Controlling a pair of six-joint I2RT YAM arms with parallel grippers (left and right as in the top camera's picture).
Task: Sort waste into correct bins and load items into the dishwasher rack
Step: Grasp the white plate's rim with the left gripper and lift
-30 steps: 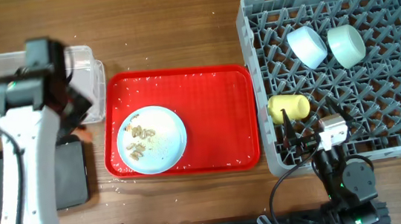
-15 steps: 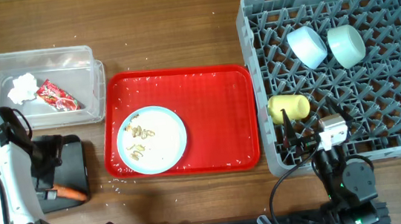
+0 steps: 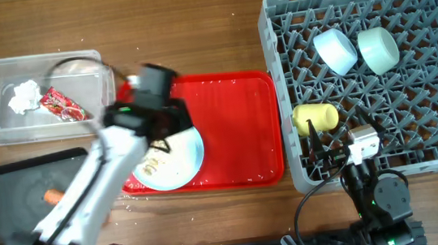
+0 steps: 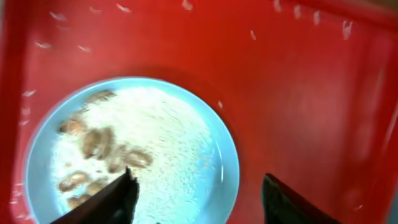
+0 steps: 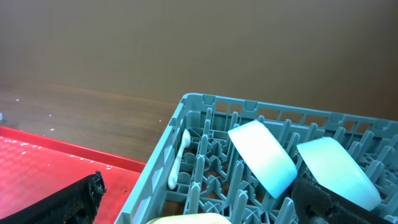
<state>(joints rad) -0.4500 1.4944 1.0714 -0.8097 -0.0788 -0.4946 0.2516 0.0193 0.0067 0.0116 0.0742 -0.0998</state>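
Orange carrot (image 3: 51,195): lies released in the black tray (image 3: 9,222) at lower left; a second ago it was still at the left arm beside the tub, and half a second ago it was already down on this tray
Left gripper (image 4: 199,199): has swung from the far left edge to the middle of the frame; its fingers are spread wide with nothing between them, hanging over the plate
Light-blue plate (image 4: 186,143): on the left part of the red serving tray (image 3: 236,129), where it was before; beige scraps (image 4: 99,149) and crumbs lie on it, right under the spread fingers in the wrist view
Clear tub (image 3: 29,61): upper left, with the white tissue (image 3: 24,95) and red wrapper (image 3: 62,105) inside, as half a second ago
Right gripper (image 5: 199,199): unmoved at the rack's lower left corner, fingers wide apart and empty
Dishwasher rack (image 3: 281,91): right side of the frame; the yellow cup (image 3: 316,116) lies on its side at the left edge, just beside the right gripper; the light-blue bowl (image 3: 335,51) and pale-green bowl (image 3: 378,49) sit near the top, all three unmoved
Meaning: carrot, tissue and wrapper look sorted, so the scraps and the plate seem to be all that is left
Next step, as a judgement: the arm's swing suggests the plate is next, and the scraps should go into a bin before the plate goes to the rack
Risk: tipping the plate on the way could spill crumbs onto the red tray, which is already flecked with them
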